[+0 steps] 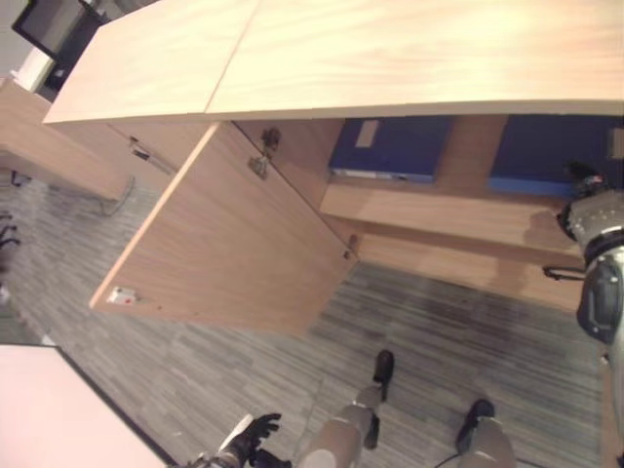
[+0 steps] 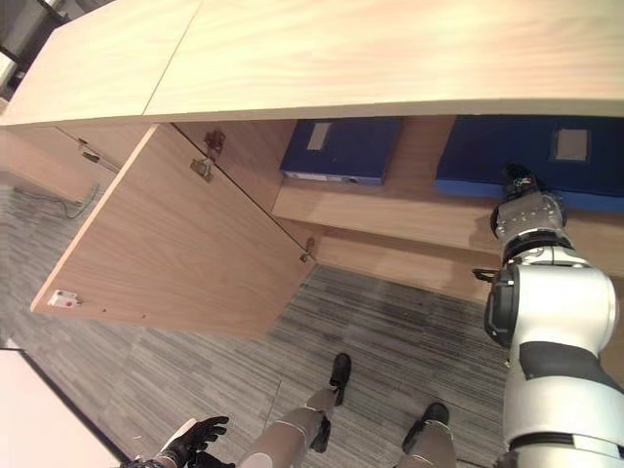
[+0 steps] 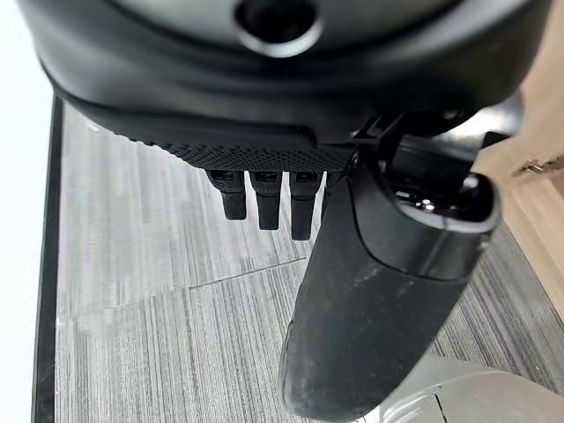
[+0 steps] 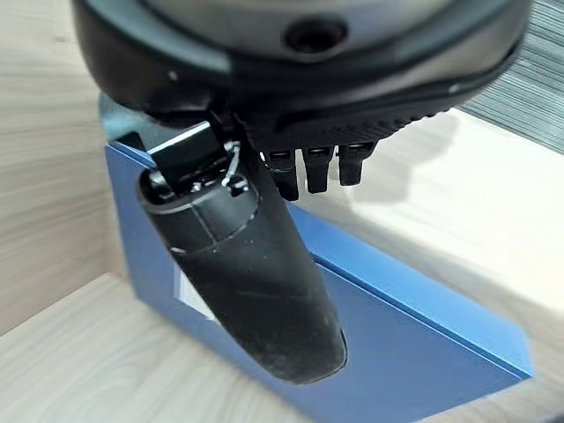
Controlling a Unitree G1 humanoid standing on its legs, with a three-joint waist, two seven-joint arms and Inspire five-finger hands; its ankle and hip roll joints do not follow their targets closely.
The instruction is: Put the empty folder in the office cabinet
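Right hand point(image 4: 264, 291): fingers relaxed, holding nothing, thumb poised over the blue folder point(image 4: 414, 344), which lies flat on the cabinet shelf point(image 2: 390, 210) just beyond it. Second blue folder point(image 2: 341, 148) well apart across a gap of bare shelf. Cabinet door point(image 2: 185, 244) swung wide. Left hand point(image 2: 195, 436): low, slack, empty.

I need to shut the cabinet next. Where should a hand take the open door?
Probably the door's free outer edge, near the white catch, coming from the left. It stands swung wide on hinges at the cabinet side, so the far edge gives most leverage. The left hand hangs nearest.
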